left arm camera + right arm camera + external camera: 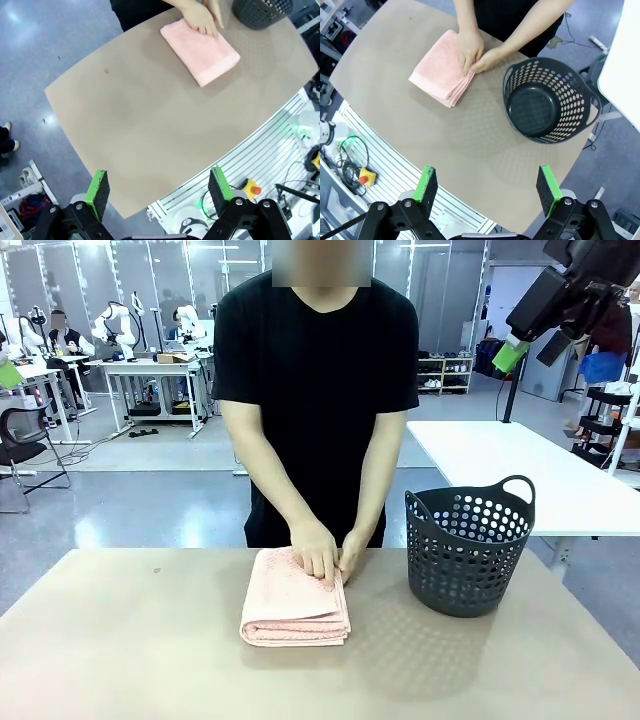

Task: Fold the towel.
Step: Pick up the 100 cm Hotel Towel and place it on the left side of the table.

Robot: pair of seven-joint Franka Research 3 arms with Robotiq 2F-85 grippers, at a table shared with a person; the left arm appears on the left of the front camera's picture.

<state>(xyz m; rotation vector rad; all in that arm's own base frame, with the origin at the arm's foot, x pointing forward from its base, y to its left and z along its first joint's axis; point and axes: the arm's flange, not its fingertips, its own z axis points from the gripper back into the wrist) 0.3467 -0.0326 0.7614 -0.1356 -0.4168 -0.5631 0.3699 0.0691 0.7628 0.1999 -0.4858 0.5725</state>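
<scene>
The salmon-pink towel [295, 608] [204, 54] [439, 72] lies folded into a thick rectangle on the tan table [120, 640], a little left of the dark basket [468, 552]. Both of the person's hands [325, 555] [470, 50] press on its far right corner. My left gripper [159, 186] hangs open high above the table's near side, far from the towel. High over the table's front edge my right gripper [486, 184] is open too, with nothing between its green pads; it also shows at the top right of the front view [530, 335].
The dark perforated basket [545, 100] [262, 10] stands empty to the right of the towel. A white table [520, 470] is behind it. The person stands at the far edge. A slotted rail with a red stop button [255, 190] runs along my side.
</scene>
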